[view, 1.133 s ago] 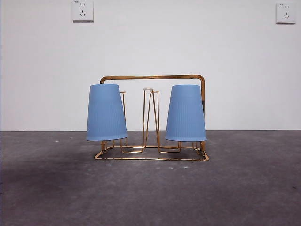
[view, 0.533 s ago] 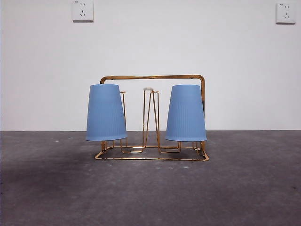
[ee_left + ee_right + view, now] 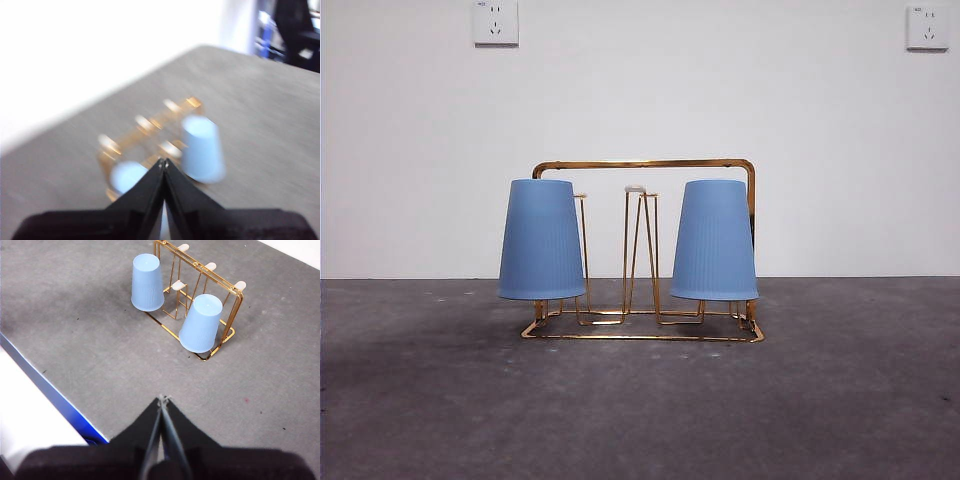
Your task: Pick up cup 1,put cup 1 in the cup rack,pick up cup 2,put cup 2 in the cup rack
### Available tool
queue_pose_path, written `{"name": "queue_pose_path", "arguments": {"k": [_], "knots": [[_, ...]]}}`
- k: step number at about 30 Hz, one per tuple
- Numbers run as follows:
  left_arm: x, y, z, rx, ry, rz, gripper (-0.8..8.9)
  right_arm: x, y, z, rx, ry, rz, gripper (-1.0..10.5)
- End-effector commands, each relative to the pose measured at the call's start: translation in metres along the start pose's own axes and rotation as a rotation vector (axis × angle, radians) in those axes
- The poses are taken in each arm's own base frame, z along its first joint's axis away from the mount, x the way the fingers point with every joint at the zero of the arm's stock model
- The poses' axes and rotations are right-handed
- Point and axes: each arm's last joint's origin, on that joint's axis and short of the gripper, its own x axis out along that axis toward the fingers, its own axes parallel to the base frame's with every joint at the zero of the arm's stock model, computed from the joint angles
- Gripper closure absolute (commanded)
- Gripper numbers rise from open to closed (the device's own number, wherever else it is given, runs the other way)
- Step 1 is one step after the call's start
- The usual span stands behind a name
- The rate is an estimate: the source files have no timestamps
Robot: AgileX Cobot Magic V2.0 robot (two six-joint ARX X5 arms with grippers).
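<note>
While no arm shows in the front view, the cup rack point(image 3: 645, 165) stands on the grey table point(image 3: 640, 420) before a white wall point(image 3: 640, 100) that carries two sockets point(image 3: 496, 22) near its top corners. Two blue ribbed cups hang mouth down on the rack's upright loops: one blue cup point(image 3: 542, 240) on the left of this view and the other blue cup point(image 3: 714, 241) on the right, each with its rim just above the rack's base. Between them a bare loop with a pale tip point(image 3: 636, 189) stands free.

Seen from the left wrist, the picture is blurred. The left gripper point(image 3: 164, 163) has its two black jaws pressed together with nothing between them, and it hangs above the table. Beyond its tip lie the rack point(image 3: 150, 131) and both cups point(image 3: 201, 148), one cup point(image 3: 127, 176) partly hidden behind the jaws.

From the right wrist, the right gripper point(image 3: 162, 400) likewise has its jaws closed on nothing, held over bare table point(image 3: 75, 330) well apart from the rack point(image 3: 220, 340). Both cups sit inverted on the rack, one cup point(image 3: 146, 282) at one end and the second cup point(image 3: 201, 323) at the other, with pale-tipped loops point(image 3: 210, 266) standing behind them.
</note>
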Motion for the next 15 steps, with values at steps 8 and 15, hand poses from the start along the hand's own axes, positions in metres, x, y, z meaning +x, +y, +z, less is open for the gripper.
{"name": "queue_pose_path", "arguments": {"k": [8, 15], "knots": [[-0.050, 0.023, -0.011, 0.166, -0.065, 0.365, 8.16, 0.002, 0.000, -0.003, 0.010, 0.029, -0.005, 9.4], [-0.049, 0.021, -0.069, 0.157, -0.140, 0.509, 8.16, 0.002, 0.000, -0.003, 0.010, 0.029, -0.004, 9.4]]}}
